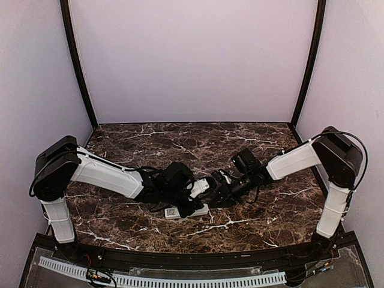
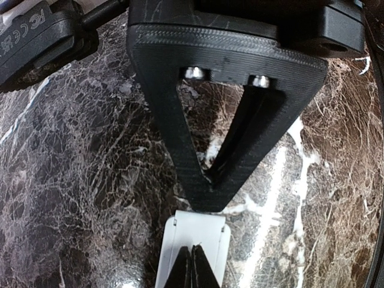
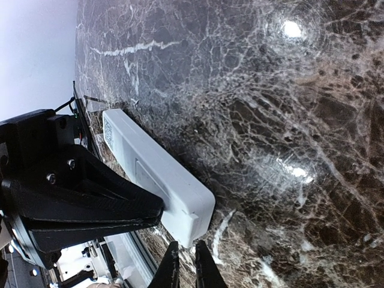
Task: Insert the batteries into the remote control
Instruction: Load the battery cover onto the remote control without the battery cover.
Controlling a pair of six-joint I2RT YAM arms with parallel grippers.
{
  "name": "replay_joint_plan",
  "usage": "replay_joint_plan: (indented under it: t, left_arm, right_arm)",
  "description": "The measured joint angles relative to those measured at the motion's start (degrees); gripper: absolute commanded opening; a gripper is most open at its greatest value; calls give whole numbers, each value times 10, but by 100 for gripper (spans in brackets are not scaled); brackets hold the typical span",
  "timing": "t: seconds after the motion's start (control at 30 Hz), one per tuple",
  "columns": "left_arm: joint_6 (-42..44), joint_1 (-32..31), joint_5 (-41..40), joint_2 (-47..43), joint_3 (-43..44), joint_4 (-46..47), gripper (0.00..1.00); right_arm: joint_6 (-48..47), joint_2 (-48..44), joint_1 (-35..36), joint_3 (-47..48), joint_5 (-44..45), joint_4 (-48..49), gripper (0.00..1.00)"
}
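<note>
Remote control (image 1: 186,211) lying flat on the dark marbled desk (image 1: 150,141), in the front middle, where the two arms meet. In the overhead view its long axis runs nearly left to right, with the right end a little farther from the arm bases. A small printed label (image 3: 108,129) marks the left end. In the right wrist view the bar recedes from the camera with the labelled end farthest. Its upper face is plain white apart from the label and a faint rectangular outline. Left claw (image 2: 191,265): tips pressed together directly over one short end of the remote. Whether they touch it cannot be told, and the frame's lower edge cuts off the rest of the bar. Right claw (image 3: 187,267): tips nearly together with a narrow dark slit between them, just beside the unlabelled end. The tips are cropped at the frame edge, so whether the slit holds anything cannot be told. Each wrist view is partly filled by the other arm's black wedge-shaped finger. From above, both claws merge into one dark mass that hides the remote's far edge.
</note>
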Motion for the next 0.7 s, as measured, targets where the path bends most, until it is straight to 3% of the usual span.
replay_joint_plan:
  t: [0.3,0.5,0.7]
  left_arm:
    - [0,-1,-4,0,0,-4,0]
    - [0,-1,-6,0,0,-5,0]
    - [-1,-1,-9,-2,-1,-6,0]
  right_arm:
    - [19,12,1,-9,-16,36,9]
    - [31,29,12,-9,-23,53,1]
    - [45,29,12,-9,-26,56,1]
